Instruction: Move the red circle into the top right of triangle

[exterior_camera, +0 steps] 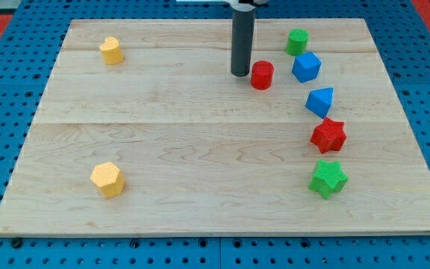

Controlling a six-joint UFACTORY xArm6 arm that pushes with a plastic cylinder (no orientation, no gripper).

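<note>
Rod: upright dark rod, coming down from the view's top; no gripper on it to open or close.
Tip: my tip point(240, 73) rests on the worktop point(200, 149), just left of the red circle point(262, 75), touching or nearly so.
Red circle: upper middle, left of the blue cube point(306, 67).
Blue triangle point(320, 101): right of and below the circle, above the red star point(328, 135).
</note>
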